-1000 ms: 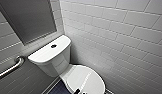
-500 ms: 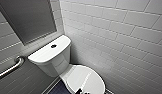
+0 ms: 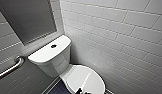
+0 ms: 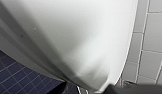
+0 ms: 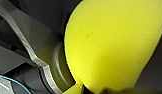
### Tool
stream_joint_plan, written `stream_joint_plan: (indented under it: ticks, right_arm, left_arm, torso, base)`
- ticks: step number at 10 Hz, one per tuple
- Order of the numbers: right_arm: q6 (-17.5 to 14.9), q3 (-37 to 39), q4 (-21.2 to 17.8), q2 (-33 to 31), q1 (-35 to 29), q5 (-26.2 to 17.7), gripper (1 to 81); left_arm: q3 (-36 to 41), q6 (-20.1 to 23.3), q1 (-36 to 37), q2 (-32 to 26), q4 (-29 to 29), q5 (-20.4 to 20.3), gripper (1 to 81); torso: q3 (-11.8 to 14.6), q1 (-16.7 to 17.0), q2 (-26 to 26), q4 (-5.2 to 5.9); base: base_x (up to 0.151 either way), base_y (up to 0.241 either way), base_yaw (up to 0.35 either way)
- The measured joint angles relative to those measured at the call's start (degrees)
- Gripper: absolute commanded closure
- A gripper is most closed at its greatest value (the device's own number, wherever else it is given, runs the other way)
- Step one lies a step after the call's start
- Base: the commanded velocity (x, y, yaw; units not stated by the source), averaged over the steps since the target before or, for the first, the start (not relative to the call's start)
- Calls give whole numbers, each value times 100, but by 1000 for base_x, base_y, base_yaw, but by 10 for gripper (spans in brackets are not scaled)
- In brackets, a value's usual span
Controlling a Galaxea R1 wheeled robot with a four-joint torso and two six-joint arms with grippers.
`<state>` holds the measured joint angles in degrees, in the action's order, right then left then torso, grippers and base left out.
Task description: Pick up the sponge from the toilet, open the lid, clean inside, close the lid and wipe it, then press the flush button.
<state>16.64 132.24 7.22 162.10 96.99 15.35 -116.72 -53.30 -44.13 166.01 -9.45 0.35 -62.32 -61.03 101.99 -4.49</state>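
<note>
Head view. Item one: the toilet (image 3: pixel 50 58), white glossy ceramic, set in the corner of the room. Its tank is a rounded rectangle with a flat top carrying one small round dark flush button (image 3: pixel 53 46). In front of the tank lies the lid (image 3: pixel 85 80), a smooth oval of white plastic, closed flat over the bowl and catching a soft sheen. Item two: wall tiles (image 3: pixel 117 32), white oblongs laid in brick pattern with thin grey joints, on the wall beside the toilet. Item three: a dark grey matt panel (image 3: pixel 28 20) on the wall above the tank. Item four: a rounded metal grab bar (image 3: pixel 10 67), fixed to the wall beside the tank. Item five: floor (image 3: pixel 58 88) of small dark blue tiles.

Left wrist view. A broad curved white glazed surface of the toilet (image 4: pixel 72 37) shows close up, with dark blue square floor tiles (image 4: pixel 14 75) beneath it and pale wall tiles (image 4: pixel 152 42) beside it. Left gripper: jaws wide open.

Right wrist view. The sponge (image 5: pixel 109 42), bright yellow with a fine porous texture and a rounded end, hangs clear of any surface. The right gripper (image 5: pixel 104 88) has it clamped, jaws closed on its end.
</note>
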Motion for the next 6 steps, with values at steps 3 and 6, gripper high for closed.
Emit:
stream_joint_plan:
  ticks: [3,6]
  right_arm:
    - [0,0,-5,0,0,0,811]
    - [2,1,-6,4,0,0,811]
  left_arm:
    - [-9,-408,17,-13,2,-33,10]
    - [-4,-552,87,-18,22,116,10]
  torso:
    - [0,0,0,0]
    - [0,0,0,0]
  base:
    - [0,0,0]
    - [0,0,0]
